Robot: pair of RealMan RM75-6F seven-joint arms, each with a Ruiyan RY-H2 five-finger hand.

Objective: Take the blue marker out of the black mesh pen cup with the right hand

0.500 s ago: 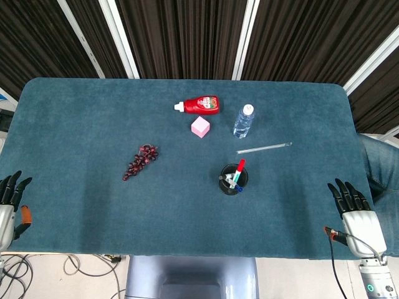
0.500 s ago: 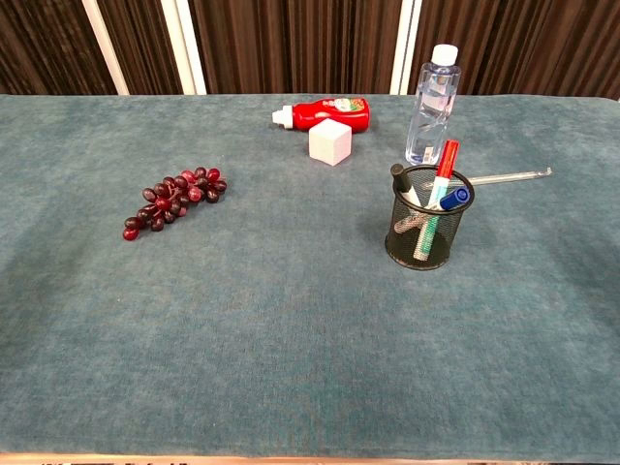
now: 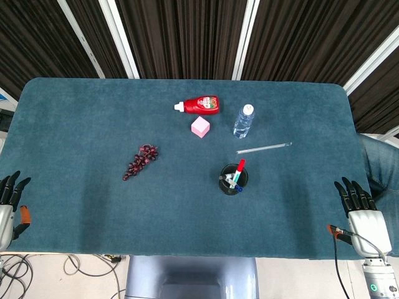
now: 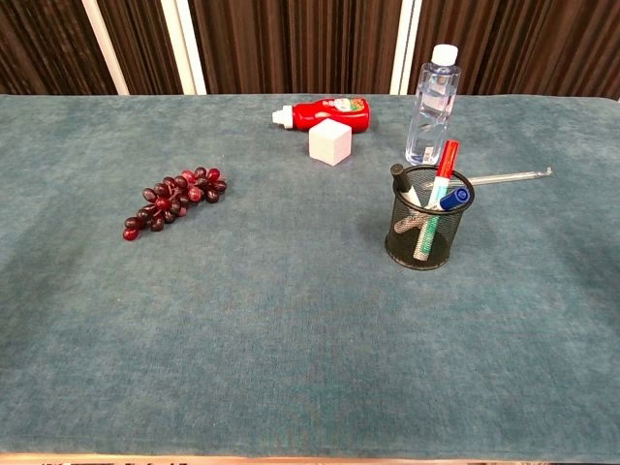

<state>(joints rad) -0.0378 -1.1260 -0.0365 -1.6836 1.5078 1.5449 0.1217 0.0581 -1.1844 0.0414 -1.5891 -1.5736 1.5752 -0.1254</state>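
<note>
The black mesh pen cup (image 3: 234, 180) (image 4: 424, 230) stands upright right of the table's middle. Inside it lean a blue-capped marker (image 4: 453, 197) (image 3: 239, 187), a red-capped marker (image 4: 447, 155) and a black-capped one (image 4: 399, 175). My right hand (image 3: 360, 210) lies at the table's near right edge, far from the cup, fingers spread and holding nothing. My left hand (image 3: 9, 199) sits at the near left edge, also spread and empty. Neither hand shows in the chest view.
A water bottle (image 3: 244, 120) stands behind the cup, with a thin clear rod (image 3: 264, 147) lying between them. A red sauce bottle (image 3: 199, 104) lies on its side by a pink cube (image 3: 200, 126). Dark grapes (image 3: 141, 161) lie left of centre.
My right hand has drawn back a little toward the near right corner. My left hand has not moved. The cup and markers have not moved.
</note>
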